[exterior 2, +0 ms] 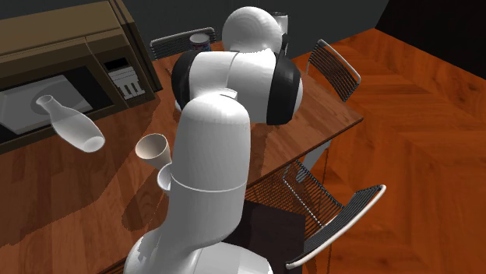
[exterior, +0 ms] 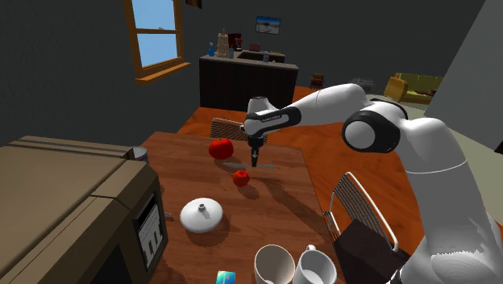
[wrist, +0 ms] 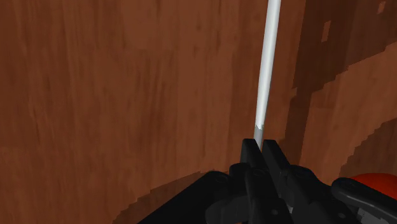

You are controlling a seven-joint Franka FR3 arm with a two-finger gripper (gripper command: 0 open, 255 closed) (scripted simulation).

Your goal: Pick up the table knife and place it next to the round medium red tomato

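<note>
Kitchen trial: a white Franka arm (exterior: 322,103) stretches over a reddish wooden desk (exterior: 282,198) in a simulated home, its black jaws closed on a slim grey table knife (wrist: 266,70). The wrist view shows the jaws pinching the knife near its middle, while part of it runs straight away from them across the wood grain. Whether the knife is raised or rests on the desk cannot be told. A curve of red (wrist: 375,181) shows close beside the jaws.

In the shoulder view the jaws point down onto the knife, which lies crosswise between two red fruits. The larger tomato (exterior: 221,148) sits just beyond it toward the shoulder view's left. The smaller tomato (exterior: 241,178) sits just on the camera's side of it.

Nearer the camera stand a white domed lid (exterior: 202,215) with a small knob and two white cups (exterior: 274,265), side by side at the lower edge. A brown microwave (exterior: 72,194) takes up the desk's end on the shoulder view's left. A wire-backed chair (exterior: 359,206) is drawn up on the shoulder view's right.

Behind the desk are a window (exterior: 157,36), a dark counter (exterior: 242,81) with small items on top, and a yellow sofa (exterior: 415,85).

The second exterior view looks from behind the arm's shoulder. There a white bottle (exterior 2: 70,124) lies tilted in front of the microwave.
</note>
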